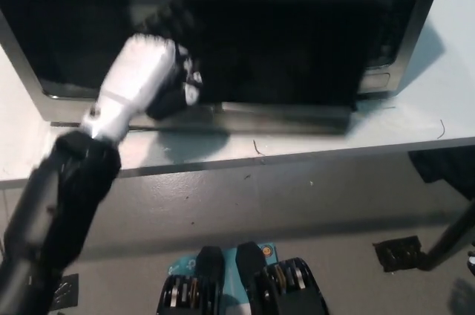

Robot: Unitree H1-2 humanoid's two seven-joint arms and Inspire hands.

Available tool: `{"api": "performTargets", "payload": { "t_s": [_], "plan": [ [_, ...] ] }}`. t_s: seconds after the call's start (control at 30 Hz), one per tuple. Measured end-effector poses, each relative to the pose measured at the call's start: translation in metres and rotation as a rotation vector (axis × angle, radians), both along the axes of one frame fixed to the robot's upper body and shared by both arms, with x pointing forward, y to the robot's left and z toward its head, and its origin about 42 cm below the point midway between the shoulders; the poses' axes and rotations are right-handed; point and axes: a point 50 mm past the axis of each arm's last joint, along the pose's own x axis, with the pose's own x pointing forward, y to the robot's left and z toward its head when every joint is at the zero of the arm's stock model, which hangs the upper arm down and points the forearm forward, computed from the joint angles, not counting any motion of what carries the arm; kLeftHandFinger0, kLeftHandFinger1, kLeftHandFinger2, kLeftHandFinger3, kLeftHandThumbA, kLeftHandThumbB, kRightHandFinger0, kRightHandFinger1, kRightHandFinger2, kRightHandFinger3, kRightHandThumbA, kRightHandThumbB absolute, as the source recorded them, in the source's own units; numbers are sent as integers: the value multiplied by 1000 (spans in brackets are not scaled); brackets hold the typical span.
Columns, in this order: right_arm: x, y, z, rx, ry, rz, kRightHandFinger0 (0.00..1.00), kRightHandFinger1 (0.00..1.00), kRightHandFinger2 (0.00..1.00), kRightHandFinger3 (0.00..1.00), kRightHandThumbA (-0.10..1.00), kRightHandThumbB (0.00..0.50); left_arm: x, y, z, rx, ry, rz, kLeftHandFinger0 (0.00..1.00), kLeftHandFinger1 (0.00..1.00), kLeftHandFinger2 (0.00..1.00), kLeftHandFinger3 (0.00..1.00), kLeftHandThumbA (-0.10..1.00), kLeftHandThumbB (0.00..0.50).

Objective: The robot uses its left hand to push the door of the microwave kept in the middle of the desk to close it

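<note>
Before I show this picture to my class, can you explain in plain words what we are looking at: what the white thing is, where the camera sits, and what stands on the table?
The camera sits on a humanoid robot's head and looks steeply down, so you see what the robot sees. The white shape is the robot's left hand at the end of its dark-sleeved arm. It presses flat against the dark door of a microwave and holds nothing; the picture is blurred, so the exact finger pose is unclear. The door lies almost flush with the microwave's front, nearly or fully closed. The microwave stands on a pale desk, near its front edge. The robot's black right hand only just shows at the right edge of the picture. Below the desk is grey floor.
</note>
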Motion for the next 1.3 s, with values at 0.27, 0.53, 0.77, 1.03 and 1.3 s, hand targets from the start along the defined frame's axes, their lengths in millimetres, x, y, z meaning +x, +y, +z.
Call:
{"api": "performTargets", "payload": {
  "t_s": [0.27, 0.53, 0.77, 1.03, 1.3],
  "plan": [
    [-1, 2, -1, 2, 0, 0, 510, 590, 680, 728, 123, 45, 32, -12, -1, 117, 0, 36, 0, 65, 72, 0, -37, 51],
    [-4, 1, -3, 2, 5, -2, 592, 623, 673, 698, 144, 49, 27, -16, -2, 123, -53, 36, 0, 0, 9, 6, -91, 91],
    [2, 3, 1, 1, -3, 4, 582, 615, 667, 686, 164, 52, -16, -22, 26, 24, -233, -13, 0, 0, 0, 50, -100, 57],
    [0, 3, -1, -2, 5, 8, 721, 729, 771, 750, 237, 42, -97, -9, 2, -115, -291, -51, 0, 0, 0, 27, -100, 54],
    [3, 2, 4, -15, -7, 17, 695, 704, 733, 732, 178, 40, -169, 36, -60, -233, -165, 2, 0, 0, 0, 47, -100, 67]
  ]
}}
